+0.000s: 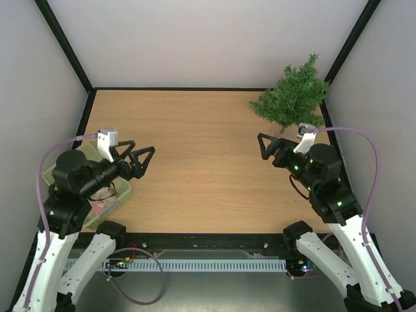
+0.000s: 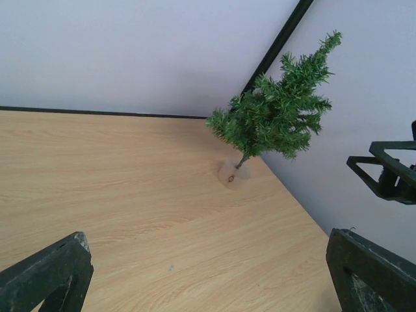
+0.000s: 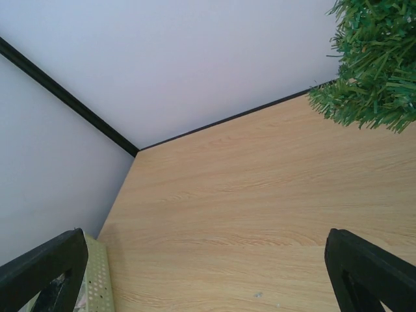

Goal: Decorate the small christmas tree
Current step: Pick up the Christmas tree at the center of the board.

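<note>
Small christmas tree (image 1: 294,96) stood upright at far right corner of desk (image 1: 201,156). Left jaws gaped wide, empty, beside pale green basket (image 1: 55,170). Right jaws gaped wide, empty, near tree.

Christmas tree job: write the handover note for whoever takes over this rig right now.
Left gripper: open, empty, hovering above the table just right of the pale green basket.
Right gripper: open, empty, hovering just in front of the small christmas tree.
Tree: upright in the far right corner on a small round base, with no decorations on it.
Basket: at the near left edge, contents mostly hidden.
Done: nothing visible yet.
Left: pick up decorations, probably from the basket, and put them on the tree.
</note>
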`<move>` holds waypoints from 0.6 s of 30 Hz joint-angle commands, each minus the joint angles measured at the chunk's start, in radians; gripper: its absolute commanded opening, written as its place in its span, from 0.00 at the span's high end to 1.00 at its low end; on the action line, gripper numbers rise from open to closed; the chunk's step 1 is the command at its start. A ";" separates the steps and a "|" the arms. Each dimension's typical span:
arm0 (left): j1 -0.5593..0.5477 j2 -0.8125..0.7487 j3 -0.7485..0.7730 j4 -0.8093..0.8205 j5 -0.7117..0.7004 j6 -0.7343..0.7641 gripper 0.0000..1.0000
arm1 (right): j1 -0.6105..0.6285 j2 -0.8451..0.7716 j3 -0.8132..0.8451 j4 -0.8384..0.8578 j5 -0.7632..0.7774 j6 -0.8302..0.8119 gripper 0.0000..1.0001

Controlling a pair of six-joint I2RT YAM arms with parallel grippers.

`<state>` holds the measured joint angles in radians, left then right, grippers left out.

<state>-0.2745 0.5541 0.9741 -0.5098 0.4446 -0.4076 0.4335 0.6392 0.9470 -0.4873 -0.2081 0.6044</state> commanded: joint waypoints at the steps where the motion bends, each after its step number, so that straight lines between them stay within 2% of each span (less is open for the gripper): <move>1: -0.002 0.004 -0.025 -0.012 -0.034 0.006 0.00 | 0.003 -0.041 -0.047 0.065 0.028 0.017 0.02; 6: -0.002 0.013 -0.085 0.037 -0.030 0.030 0.01 | 0.003 -0.057 -0.043 0.089 0.083 -0.042 0.02; 11: -0.002 0.068 -0.143 0.049 -0.123 0.090 0.01 | 0.004 0.045 0.046 0.020 0.355 -0.116 0.02; 14: -0.002 0.099 -0.152 0.060 -0.157 0.092 0.01 | 0.004 0.159 0.130 -0.013 0.445 -0.184 0.02; 18: -0.002 0.105 -0.199 0.108 -0.197 0.088 0.01 | 0.002 0.307 0.219 0.012 0.674 -0.259 0.02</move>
<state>-0.2749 0.6693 0.8192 -0.4721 0.3058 -0.3359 0.4335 0.8391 1.0897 -0.4782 0.1951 0.4519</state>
